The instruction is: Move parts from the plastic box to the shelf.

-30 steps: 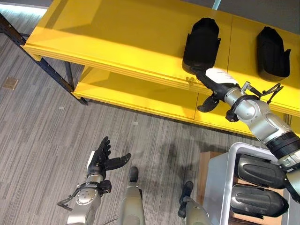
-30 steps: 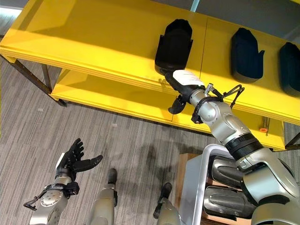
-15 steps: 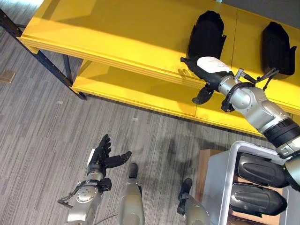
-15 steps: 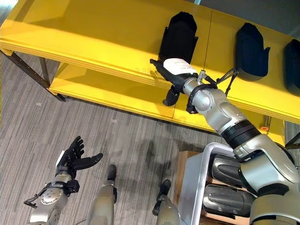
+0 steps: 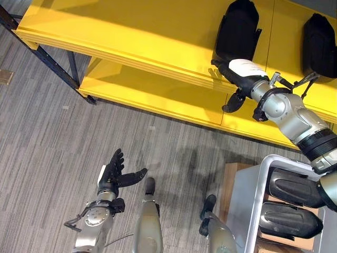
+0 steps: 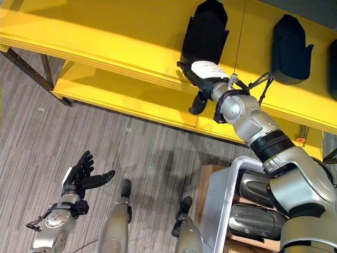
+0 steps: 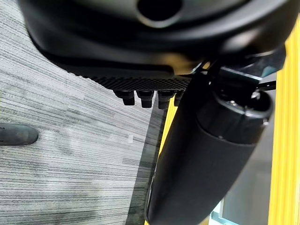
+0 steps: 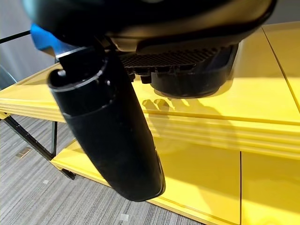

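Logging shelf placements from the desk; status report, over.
Right hand open at the shelf edge beside a black part, holding nothing. Left hand open, idle, low. Two parts remain in the plastic box. Nothing blocking.

Looks like a workshop or factory storeroom — yellow shelf on dark metal legs, black moulded parts on top, grey plastic box holding more, striped grey carpet floor.
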You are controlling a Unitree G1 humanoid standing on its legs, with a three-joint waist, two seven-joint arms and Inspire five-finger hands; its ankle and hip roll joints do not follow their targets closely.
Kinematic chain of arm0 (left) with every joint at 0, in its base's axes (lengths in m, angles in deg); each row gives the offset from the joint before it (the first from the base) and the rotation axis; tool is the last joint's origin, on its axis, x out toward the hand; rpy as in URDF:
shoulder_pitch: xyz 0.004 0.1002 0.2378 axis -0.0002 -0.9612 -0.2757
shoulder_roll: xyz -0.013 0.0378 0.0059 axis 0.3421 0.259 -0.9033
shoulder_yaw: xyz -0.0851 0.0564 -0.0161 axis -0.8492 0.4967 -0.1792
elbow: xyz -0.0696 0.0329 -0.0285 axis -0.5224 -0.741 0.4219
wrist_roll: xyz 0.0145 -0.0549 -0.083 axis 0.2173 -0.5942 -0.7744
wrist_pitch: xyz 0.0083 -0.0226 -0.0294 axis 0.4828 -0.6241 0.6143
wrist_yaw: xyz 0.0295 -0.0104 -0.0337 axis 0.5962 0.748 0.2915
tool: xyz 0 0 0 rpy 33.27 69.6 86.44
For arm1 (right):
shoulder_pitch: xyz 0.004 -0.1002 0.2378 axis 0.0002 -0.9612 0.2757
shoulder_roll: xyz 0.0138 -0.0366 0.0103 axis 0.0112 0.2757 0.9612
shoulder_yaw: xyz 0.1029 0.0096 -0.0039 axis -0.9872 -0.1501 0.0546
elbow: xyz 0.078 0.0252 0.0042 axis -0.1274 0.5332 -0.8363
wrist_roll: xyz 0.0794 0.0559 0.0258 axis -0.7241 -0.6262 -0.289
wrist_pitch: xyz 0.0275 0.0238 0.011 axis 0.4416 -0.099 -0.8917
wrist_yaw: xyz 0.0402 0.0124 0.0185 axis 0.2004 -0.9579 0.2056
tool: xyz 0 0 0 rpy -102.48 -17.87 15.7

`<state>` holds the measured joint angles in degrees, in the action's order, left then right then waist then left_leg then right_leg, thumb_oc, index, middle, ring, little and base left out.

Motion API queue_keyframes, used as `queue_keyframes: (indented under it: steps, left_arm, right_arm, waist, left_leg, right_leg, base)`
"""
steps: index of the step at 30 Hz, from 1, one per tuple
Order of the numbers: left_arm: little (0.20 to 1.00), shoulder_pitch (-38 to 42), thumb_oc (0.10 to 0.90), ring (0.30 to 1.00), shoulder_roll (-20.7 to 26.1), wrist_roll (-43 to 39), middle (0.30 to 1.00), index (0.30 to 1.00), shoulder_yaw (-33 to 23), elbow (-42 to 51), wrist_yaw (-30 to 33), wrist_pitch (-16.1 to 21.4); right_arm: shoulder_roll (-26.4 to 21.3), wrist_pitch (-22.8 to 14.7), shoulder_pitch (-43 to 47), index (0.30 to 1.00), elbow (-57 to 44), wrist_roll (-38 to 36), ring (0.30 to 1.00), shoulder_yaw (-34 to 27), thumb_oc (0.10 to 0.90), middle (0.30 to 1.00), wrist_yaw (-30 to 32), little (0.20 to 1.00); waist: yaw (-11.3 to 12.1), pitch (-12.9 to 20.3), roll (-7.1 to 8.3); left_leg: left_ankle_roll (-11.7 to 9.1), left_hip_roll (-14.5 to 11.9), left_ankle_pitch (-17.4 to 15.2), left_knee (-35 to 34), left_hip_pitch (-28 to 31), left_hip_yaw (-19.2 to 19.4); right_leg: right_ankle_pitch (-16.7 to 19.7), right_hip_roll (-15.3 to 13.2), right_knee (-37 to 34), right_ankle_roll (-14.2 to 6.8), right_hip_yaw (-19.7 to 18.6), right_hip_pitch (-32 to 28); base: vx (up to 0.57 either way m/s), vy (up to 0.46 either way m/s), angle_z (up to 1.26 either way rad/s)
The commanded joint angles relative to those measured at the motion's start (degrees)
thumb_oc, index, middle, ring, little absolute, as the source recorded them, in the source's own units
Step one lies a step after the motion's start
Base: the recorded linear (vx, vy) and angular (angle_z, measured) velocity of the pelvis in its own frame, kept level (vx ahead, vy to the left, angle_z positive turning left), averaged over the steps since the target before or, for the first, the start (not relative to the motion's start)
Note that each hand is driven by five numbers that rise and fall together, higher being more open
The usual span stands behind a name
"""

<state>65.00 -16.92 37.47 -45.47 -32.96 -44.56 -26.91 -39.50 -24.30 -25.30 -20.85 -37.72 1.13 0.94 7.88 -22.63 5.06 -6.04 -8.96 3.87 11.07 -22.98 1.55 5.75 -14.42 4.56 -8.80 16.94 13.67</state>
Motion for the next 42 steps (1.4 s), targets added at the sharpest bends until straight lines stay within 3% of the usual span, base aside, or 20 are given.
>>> queue_keyframes:
  steps: [1, 13, 26, 42]
  left_arm:
    - [1.0, -0.76, 0.9, 1.0, 3.83, -1.6, 1.0, 1.0, 0.68, 5.96, 0.84, 4.89]
    - [1.0, -0.38, 0.9, 1.0, 3.83, -2.17, 1.0, 1.0, 1.1, 6.04, 1.0, 5.29]
    - [1.0, -0.12, 0.9, 1.0, 4.27, -3.25, 1.0, 1.0, 0.94, 5.44, 1.1, 6.39]
    - [1.0, 0.04, 0.9, 1.0, 4.88, -3.69, 1.0, 1.0, 1.28, 5.46, 1.04, 6.48]
  right_arm:
    - [-0.57, -0.5, 8.26, 1.0, 0.7, -1.52, 1.0, -0.7, 0.9, 1.0, 3.9, 1.0]
    - [0.67, -0.14, 7.91, 1.0, 4.92, -0.19, 1.0, -2.32, 0.9, 1.0, 5.6, 1.0]
    - [-2.56, -0.89, 10.33, 1.0, 3.64, 1.37, 1.0, -3.26, 0.9, 1.0, 8.13, 1.0]
    - [-3.73, -0.82, 14.74, 1.0, 4.95, 2.23, 1.0, 0.43, 0.9, 1.0, 8.28, 1.0]
  waist:
    - [0.28, 3.23, -0.56]
    - [-0.12, 1.99, -1.39]
    - [-0.06, 1.19, -2.47]
    - [0.03, 0.44, -2.24]
  left_leg:
    - [-0.87, -2.17, -5.11, 1.68, 1.19, -2.31]
    - [-0.77, -2.08, -6.18, 4.6, -0.71, -1.95]
    - [-0.97, -2.34, -7.2, 7.61, -2.92, -1.88]
    - [-1.02, -2.9, -6.17, 6.78, -3.99, -1.89]
  right_leg:
    - [-3.36, -3.22, 7.52, -0.89, -3.64, 2.74]
    - [-3.51, -3.19, 9.18, -0.69, -4.39, 4.68]
    - [-4.38, -3.03, 12.03, -0.56, -4.94, 7.5]
    - [-3.9, -2.42, 11.64, -0.3, -4.63, 9.03]
  base:
    - [0.0, 0.0, 0.0]
    - [-0.02, 0.004, -0.03]
    - [-0.02, 0.0, -0.03]
    - [0.0, 0.0, 0.0]
